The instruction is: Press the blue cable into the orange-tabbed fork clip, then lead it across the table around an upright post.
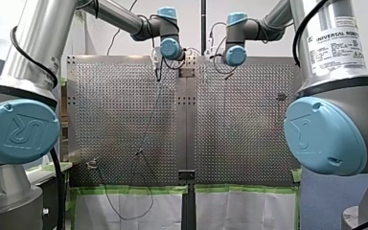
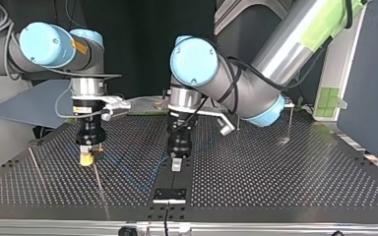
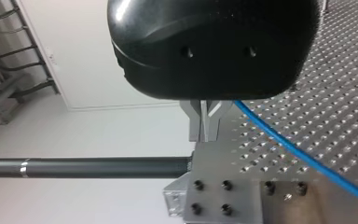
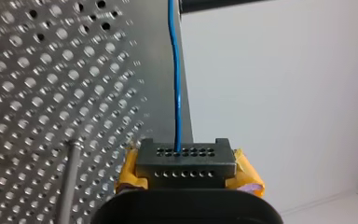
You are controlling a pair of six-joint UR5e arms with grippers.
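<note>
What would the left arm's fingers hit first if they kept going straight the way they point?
Most likely the table: my left gripper points straight down at it, close above. The cable passes beside the fingers, seemingly not under them.

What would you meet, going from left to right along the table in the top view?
In order: thin metal rod → my right pincer → blue cable → my left pincer → upright post.
</note>
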